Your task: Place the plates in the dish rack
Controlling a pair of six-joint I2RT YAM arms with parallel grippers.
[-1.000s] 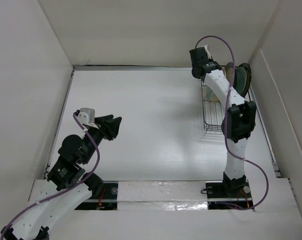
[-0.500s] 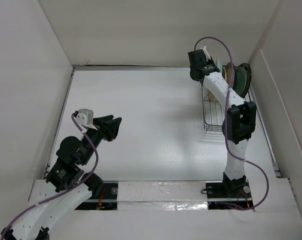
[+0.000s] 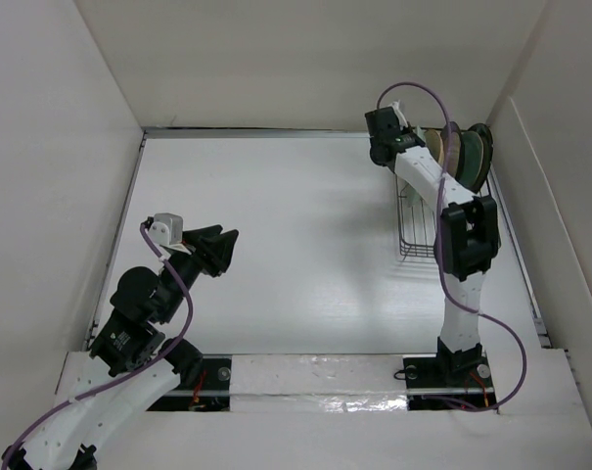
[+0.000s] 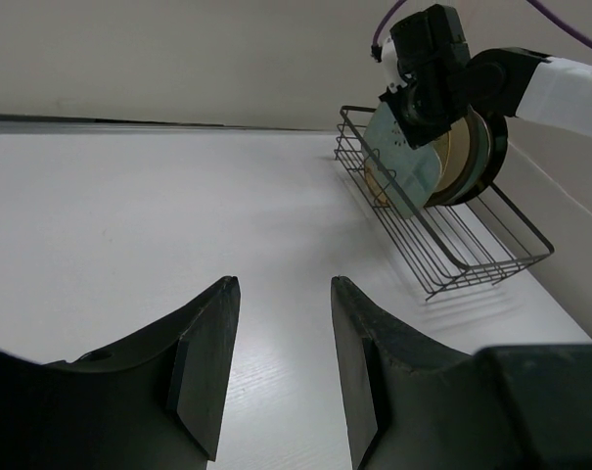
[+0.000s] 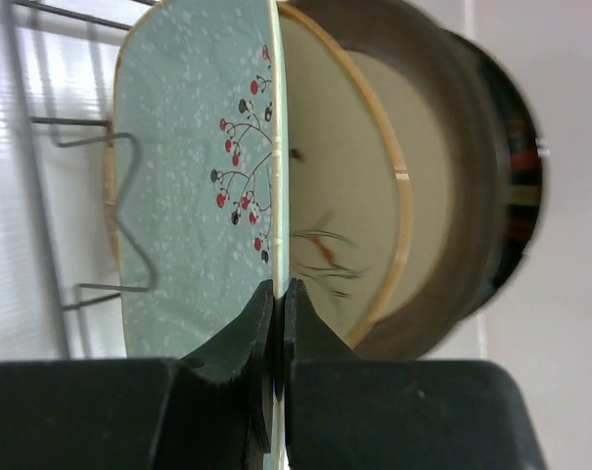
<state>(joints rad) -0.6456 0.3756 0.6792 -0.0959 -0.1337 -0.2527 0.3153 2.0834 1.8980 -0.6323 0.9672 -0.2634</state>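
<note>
The right claw [image 5: 278, 294] is pressed together on the rim of the pale-green oblong plate [image 5: 193, 196], the one with a small branch of red berries. It pinches the thin edge, so the plate stands upright and stretches straight away from the fingers, seen at a slant in the wrist view. The plate is at the far end of the dish rack [image 4: 452, 255], which lies along the right side of the surface [image 4: 129, 215] with its long axis running from near to far. The plates stand along this axis. Just to the right of the green plate, face to face and very near, stands the tan plate [image 5: 344, 196], and to the right of that a cream plate [image 5: 442, 176] and one with a dark patterned rim [image 5: 525, 166]. On the other side of the green plate, a bent wire divider [image 5: 129, 206] crosses its face, so the plate seems to sit between this divider and the tan plate. Whether its lower edge already rests on the bottom wires cannot be told. The next move probably depends on this: the slot lies straight below the claw. The left claw [image 4: 284, 289] is spread and empty over the left side of the surface, well apart from the rack, so the right arm is the nearer one.
</note>
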